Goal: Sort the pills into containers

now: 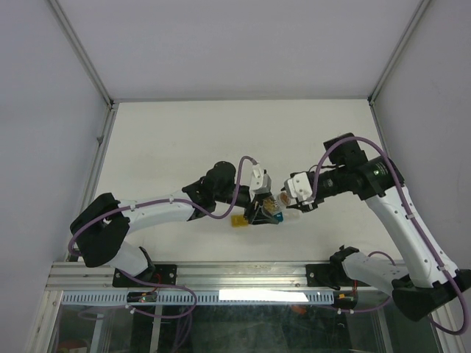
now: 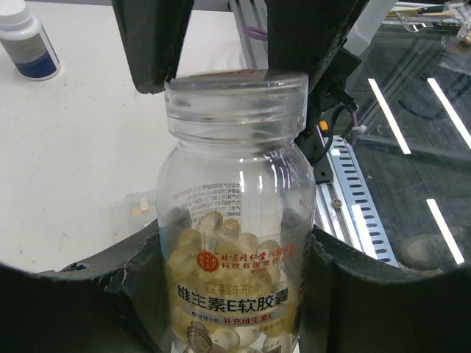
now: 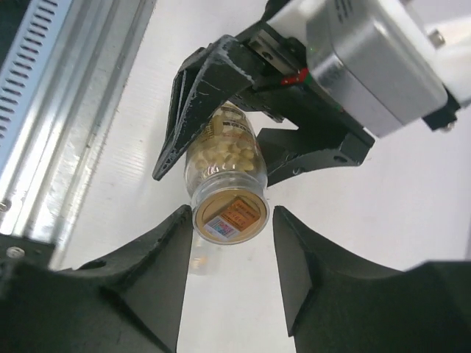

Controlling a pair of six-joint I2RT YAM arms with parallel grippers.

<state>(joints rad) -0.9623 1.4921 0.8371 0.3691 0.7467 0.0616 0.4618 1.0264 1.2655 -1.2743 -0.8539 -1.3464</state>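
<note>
My left gripper is shut on a clear bottle of pale yellow capsules and holds it above the table. It also shows in the right wrist view. My right gripper is open, one finger on each side of the bottle's clear cap, with a gap on its right side. Its fingers flank the cap in the left wrist view. In the top view the grippers meet, left and right. Below them lie the yellow cell and the teal cell. A clear cell holds a small orange mass.
A white bottle with a blue label stands on the table, far left in the left wrist view. The metal rail runs along the table's near edge, close to the grippers. White walls enclose the table on three sides.
</note>
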